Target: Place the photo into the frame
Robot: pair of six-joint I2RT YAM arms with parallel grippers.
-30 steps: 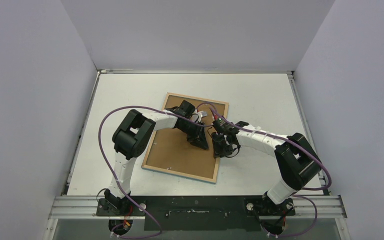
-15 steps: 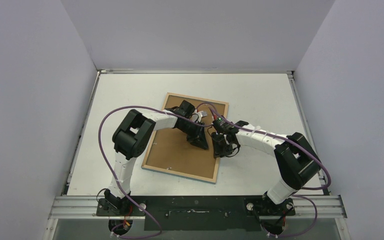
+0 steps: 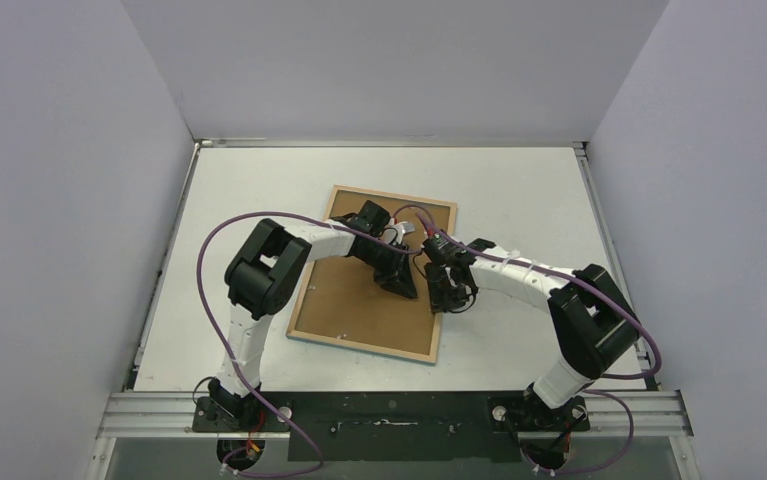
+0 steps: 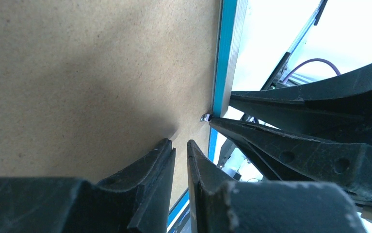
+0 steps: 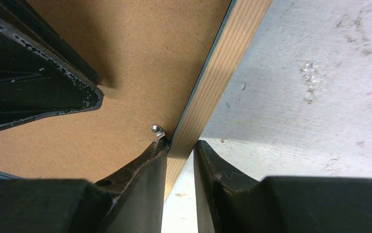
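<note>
Photo doesn't show up in any view. If it's loaded already, it's sitting under the brown backing board (image 3: 354, 305), which lies inside the frame (image 5: 222, 82). The frame is face-down on the table (image 5: 319, 73), wood back edges up, with a sliver of turquoise along the inner lip.

Right gripper (image 5: 180, 145) straddles the frame's right rail. Its inner fingertip is right up against the little metal tab (image 5: 157, 130) and its outer finger is off the edge over the table. The jaws are narrow around the rail, but I can't tell if they're actually pinching it. Left gripper (image 4: 180, 144) has its fingers nearly together on nothing, tips down at the board just inside that same rail.

Looks like tab-fastening time. What I'd worry about:
- the fingertip skids off that tiny tab and gouges the board
- a sideways shove slides the whole frame, since only the left tips pin it
- the two grippers bump each other, they're that close
</note>
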